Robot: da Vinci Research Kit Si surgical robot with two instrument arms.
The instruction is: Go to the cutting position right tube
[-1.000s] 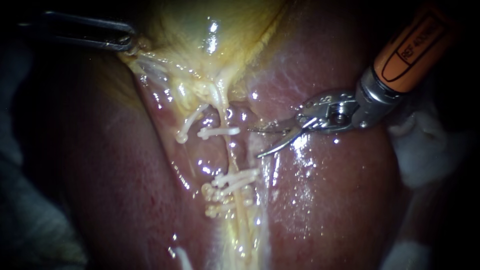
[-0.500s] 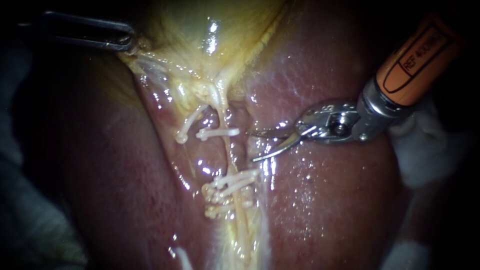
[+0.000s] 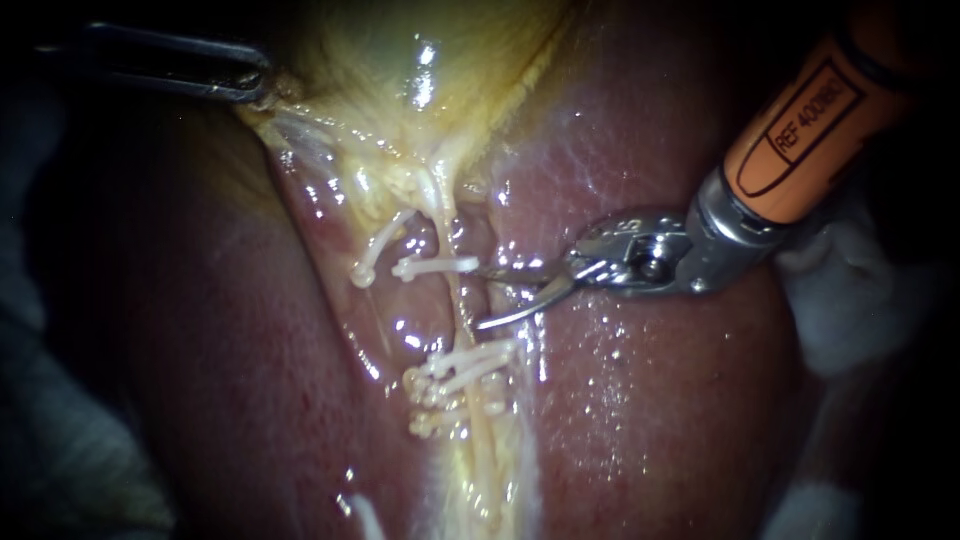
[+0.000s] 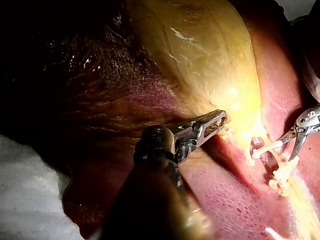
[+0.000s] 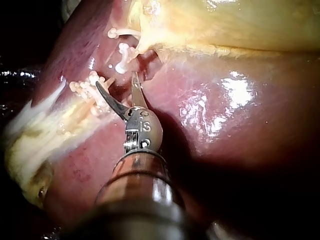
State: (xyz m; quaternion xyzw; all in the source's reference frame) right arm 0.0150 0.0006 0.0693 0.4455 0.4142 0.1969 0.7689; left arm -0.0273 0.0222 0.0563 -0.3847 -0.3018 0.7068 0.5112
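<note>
The pale right tube runs down the liver, with one white clip across it higher up and several clips lower down. My right instrument comes in on an orange shaft. Its curved blades are open, with their tips at the tube's bare stretch between the clips. In the right wrist view the open blades point at that same gap. My left instrument is at the upper left, shut on the edge of the yellow gallbladder and holding it taut. The left wrist view also shows this hold.
A shorter left tube carries its own clip. White gauze lies to the right of the liver, and more gauze lies at the lower left. In the left wrist view, my right instrument shows beside the clips.
My right instrument has slid left across the liver, its blades still open. Their tips have gone from well right of the tube to its edge. The left instrument has held still.
</note>
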